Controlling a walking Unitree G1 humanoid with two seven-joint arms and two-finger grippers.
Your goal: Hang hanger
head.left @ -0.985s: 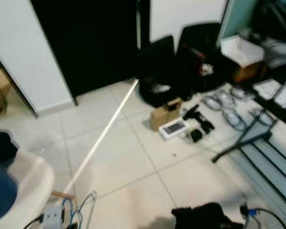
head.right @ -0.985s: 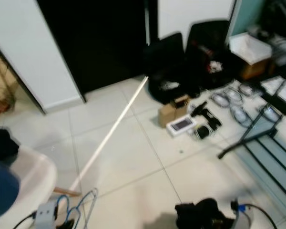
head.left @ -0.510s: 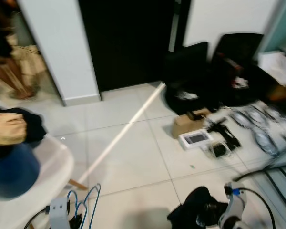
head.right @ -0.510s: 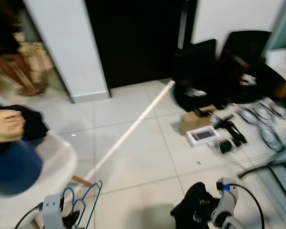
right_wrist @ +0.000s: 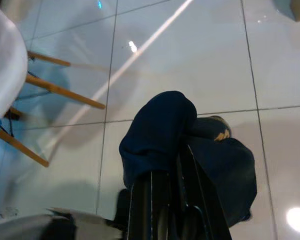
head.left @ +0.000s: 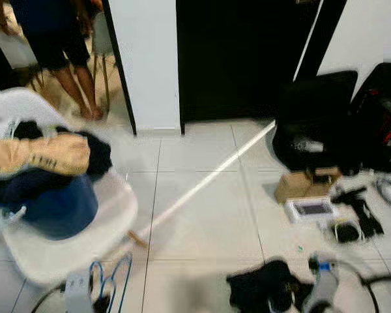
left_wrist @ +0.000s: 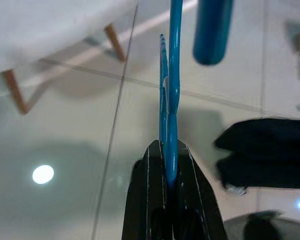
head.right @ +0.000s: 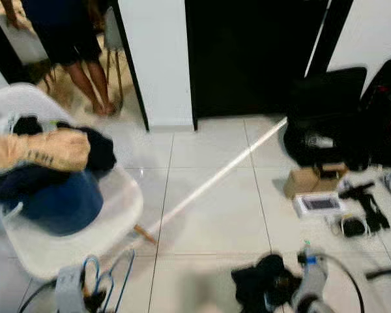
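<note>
Hanger (left_wrist: 169, 95) (blue) stands pinched between the closed left claw (left_wrist: 168, 167) fingers, rising beyond them.

Your person (head.left: 58, 45) is cut off above the thighs; the blue hanger (left_wrist: 169, 90) runs off the wrist picture's edge.

Blue hanger (left_wrist: 170, 100), dark navy garment (right_wrist: 165, 135), white chair (head.left: 65, 241)

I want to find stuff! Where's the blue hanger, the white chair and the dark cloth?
blue hanger (left_wrist: 172, 75), left wrist view, on its blue bar.
white chair (head.left: 111, 215), left eye view, on the seat's front rim.
dark cloth (right_wrist: 157, 135), right wrist view, on its bunched front.
</note>
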